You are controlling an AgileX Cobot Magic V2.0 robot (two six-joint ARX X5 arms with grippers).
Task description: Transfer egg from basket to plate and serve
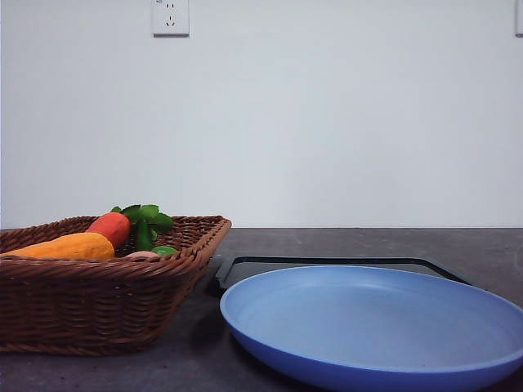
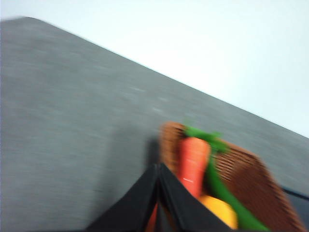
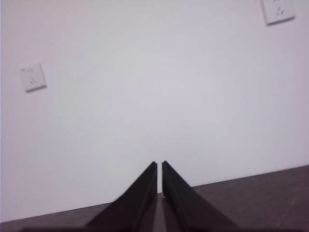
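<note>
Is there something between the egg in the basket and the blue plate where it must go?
Only the basket's own right wall. The egg lies low behind it, beside the green leaves. Between basket and plate the table is bare.

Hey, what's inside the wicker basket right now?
The basket holds an orange vegetable, a red vegetable with green leaves, and an egg just peeking over the rim. Anything lower down is hidden by the basket's front wall.

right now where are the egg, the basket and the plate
egg (image 1: 143, 256), front view, its visible top behind the basket rim
basket (image 1: 98, 306), front view, near woven wall
plate (image 1: 359, 377), front view, near rim
</note>
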